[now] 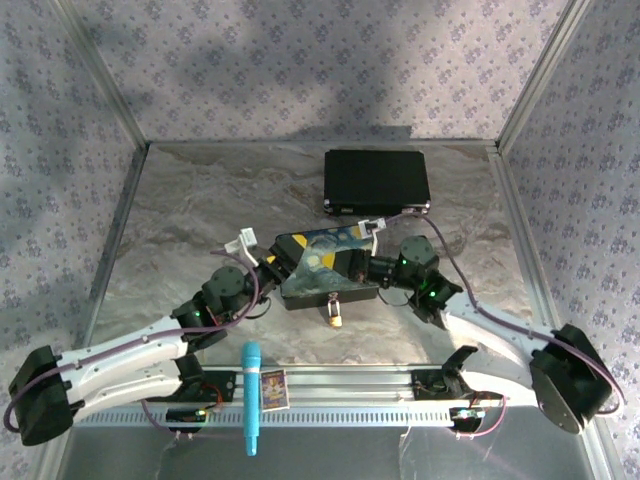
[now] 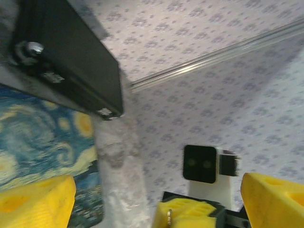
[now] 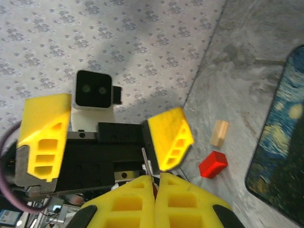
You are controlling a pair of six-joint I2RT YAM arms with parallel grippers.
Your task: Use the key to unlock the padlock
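The small brass padlock (image 1: 335,314) hangs by its silver shackle at the front edge of the painted box (image 1: 322,283). My right gripper (image 3: 155,183) is shut on a thin silver key (image 3: 146,161), whose blade sticks up between the yellow pads. From above, the right gripper (image 1: 358,268) sits at the box's right side. My left gripper (image 1: 278,262) faces it from the left. In the left wrist view the left gripper (image 2: 156,197) stands wide open with nothing held, and the key (image 2: 168,216) shows edge-on ahead of it.
A black case (image 1: 377,180) lies at the back of the table. A tan block (image 3: 219,133) and a red block (image 3: 213,164) rest beside the painted box (image 3: 280,152). A blue marker (image 1: 250,395) and a card (image 1: 274,388) lie on the front rail.
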